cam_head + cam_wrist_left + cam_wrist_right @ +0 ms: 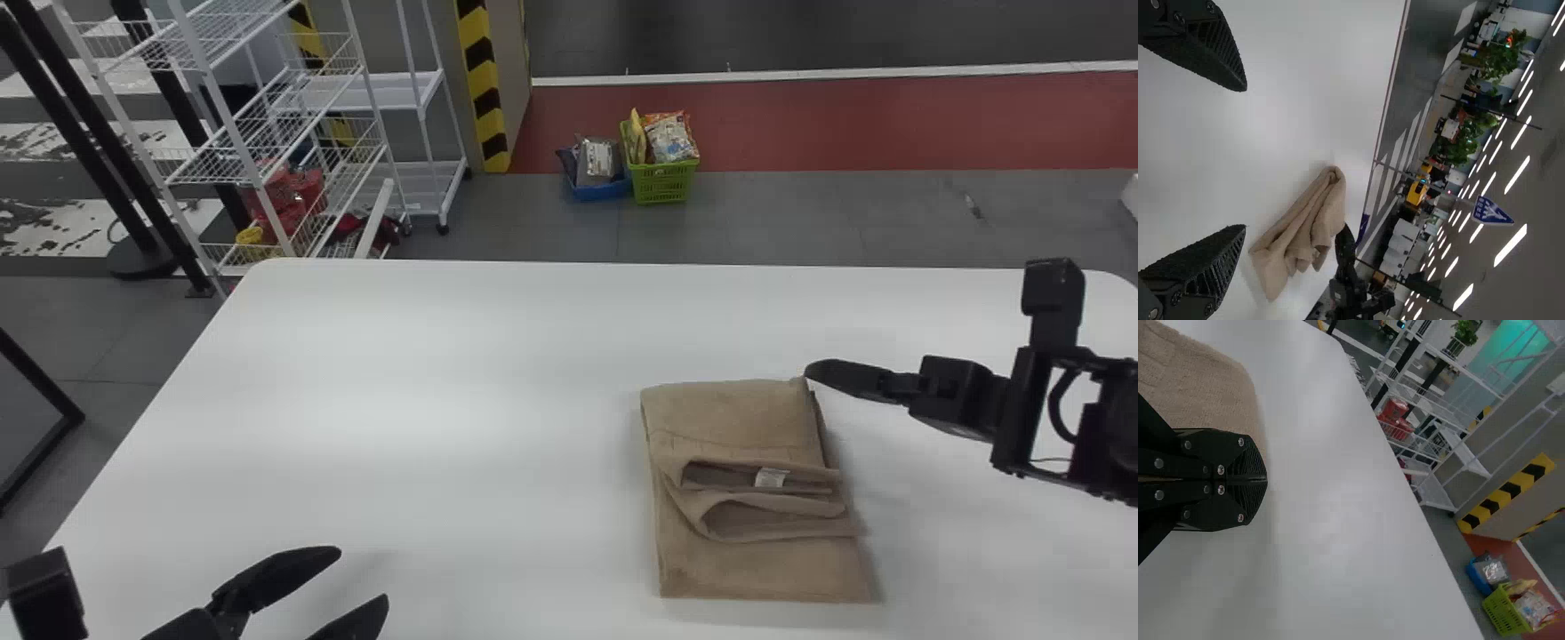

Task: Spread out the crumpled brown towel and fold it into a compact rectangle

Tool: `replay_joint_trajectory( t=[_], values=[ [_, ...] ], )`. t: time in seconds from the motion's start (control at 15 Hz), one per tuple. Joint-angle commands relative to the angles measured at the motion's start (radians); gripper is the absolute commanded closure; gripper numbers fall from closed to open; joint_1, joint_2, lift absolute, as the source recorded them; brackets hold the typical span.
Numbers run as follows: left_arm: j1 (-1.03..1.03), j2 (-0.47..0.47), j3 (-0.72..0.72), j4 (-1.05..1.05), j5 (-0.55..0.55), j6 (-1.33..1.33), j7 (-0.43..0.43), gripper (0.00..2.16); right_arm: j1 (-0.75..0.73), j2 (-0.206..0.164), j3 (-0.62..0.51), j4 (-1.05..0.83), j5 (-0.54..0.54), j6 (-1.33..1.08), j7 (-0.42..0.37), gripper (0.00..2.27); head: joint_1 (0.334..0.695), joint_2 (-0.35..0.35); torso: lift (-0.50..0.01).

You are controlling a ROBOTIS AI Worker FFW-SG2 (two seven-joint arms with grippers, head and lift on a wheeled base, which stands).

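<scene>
- Head view: folded brown towel (738, 413) on table (400, 400).
- Beyond towel: green basket (662, 185) with packets (669, 140); blue basket (600, 191) with silvery packet (598, 162).
- Right gripper (809, 370), fingers closed: at towel's far-right corner.
- Left gripper (364, 576), fingers open: left of towel.

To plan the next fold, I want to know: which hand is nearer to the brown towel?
Right. The right hand has its tips at the far right corner of the brown towel; the left hand is well apart, off to the towel's left.
</scene>
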Motion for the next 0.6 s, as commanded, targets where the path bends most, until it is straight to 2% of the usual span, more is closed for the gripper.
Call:
replay_joint_trajectory(
  t=[0.0,0.07,0.2,0.27,0.4,0.47,0.53],
  values=[
    [0.005,-0.003,0.003,0.001,0.004,0.0,-0.002,0.07,-0.034,0.001,0.02,0.057,0.001,-0.056,0.0,2.0,0.695,0.14,-0.127],
    [0.007,-0.003,0.006,0.001,0.004,0.0,-0.002,0.07,-0.038,0.001,0.034,0.063,0.003,-0.062,0.0,2.0,0.695,0.146,-0.127],
    [0.007,-0.003,0.012,0.001,0.006,0.0,-0.002,0.07,-0.005,0.001,0.06,0.023,0.009,-0.046,0.024,1.85,0.695,0.154,-0.127],
    [0.007,-0.003,0.018,0.0,0.009,0.0,-0.002,0.07,0.031,0.001,0.11,-0.084,0.043,-0.01,0.059,1.57,0.695,0.161,-0.127],
    [0.007,-0.003,0.018,0.0,0.012,0.0,0.001,0.08,0.078,0.001,0.204,-0.27,0.218,0.098,0.234,0.92,0.695,0.18,-0.127],
    [0.007,-0.003,0.018,0.0,0.013,-0.003,0.001,0.08,0.106,0.001,0.267,-0.373,0.337,0.162,0.329,0.64,0.695,0.22,-0.127],
    [0.007,-0.003,0.018,0.001,0.013,0.0,-0.001,0.08,0.137,0.001,0.311,-0.449,0.426,0.187,0.406,0.54,0.695,0.238,-0.127]
  ],
)
